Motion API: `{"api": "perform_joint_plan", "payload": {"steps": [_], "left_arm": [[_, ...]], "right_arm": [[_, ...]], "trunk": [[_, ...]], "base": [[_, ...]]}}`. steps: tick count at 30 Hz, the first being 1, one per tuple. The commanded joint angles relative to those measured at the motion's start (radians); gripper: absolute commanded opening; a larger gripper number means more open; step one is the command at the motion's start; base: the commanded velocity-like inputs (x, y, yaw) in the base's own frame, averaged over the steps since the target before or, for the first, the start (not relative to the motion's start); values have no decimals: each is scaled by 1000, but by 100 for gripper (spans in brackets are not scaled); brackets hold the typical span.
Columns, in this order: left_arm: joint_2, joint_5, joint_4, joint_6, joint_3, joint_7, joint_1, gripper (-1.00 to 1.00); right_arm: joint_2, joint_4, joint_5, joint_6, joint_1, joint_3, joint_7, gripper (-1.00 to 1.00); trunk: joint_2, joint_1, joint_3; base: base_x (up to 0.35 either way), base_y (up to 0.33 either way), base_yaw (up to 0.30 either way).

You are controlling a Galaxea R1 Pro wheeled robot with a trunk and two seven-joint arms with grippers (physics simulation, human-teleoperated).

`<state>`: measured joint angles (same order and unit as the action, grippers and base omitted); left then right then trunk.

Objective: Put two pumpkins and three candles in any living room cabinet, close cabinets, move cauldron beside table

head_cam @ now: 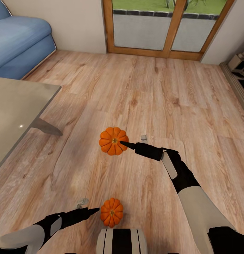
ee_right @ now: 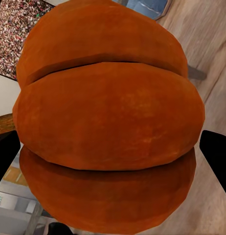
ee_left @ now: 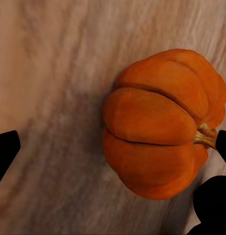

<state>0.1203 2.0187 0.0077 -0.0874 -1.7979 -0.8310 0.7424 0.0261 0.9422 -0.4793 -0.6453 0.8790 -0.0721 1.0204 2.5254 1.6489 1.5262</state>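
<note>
While the right gripper [head_cam: 126, 144] pinches the far pumpkin [head_cam: 113, 140] above the floor [head_cam: 171, 98], the left gripper [head_cam: 97, 210] reaches toward the near pumpkin [head_cam: 111, 212], table [head_cam: 16, 109] at left. From the left wrist, its fingers [ee_left: 4, 152] spread around that pumpkin [ee_left: 162, 122]. From the right wrist, fingers [ee_right: 215, 156] clamp the pumpkin [ee_right: 108, 117].

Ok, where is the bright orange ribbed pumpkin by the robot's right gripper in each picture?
Head view: bright orange ribbed pumpkin, mid-picture, the farther one.
Left wrist view: that one is the other, nearer pumpkin.
Right wrist view: the same pumpkin, close up, across most of the picture.
Shared landmark: light wood plank floor.
</note>
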Motion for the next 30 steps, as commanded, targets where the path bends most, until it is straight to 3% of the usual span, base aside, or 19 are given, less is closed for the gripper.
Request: {"api": "perform_joint_plan", "payload": {"steps": [1,16,18,30], "left_arm": [[0,0,0,0,0,-1,0,100],[-7,0,-1,1,0,-1,0,100],[-24,0,1,0,0,4,3,100],[-48,0,2,-15,0,28,35,100]], "right_arm": [[0,0,-1,0,0,0,0,-100],[1,0,1,0,0,0,-2,-100],[1,0,0,0,0,-1,-2,-100],[-1,0,-1,0,0,0,0,-100]], "trunk": [[0,0,0],[0,0,0],[0,0,0],[0,0,0]], "base": [[21,0,0],[2,0,0],[0,0,0],[0,0,0]]}}
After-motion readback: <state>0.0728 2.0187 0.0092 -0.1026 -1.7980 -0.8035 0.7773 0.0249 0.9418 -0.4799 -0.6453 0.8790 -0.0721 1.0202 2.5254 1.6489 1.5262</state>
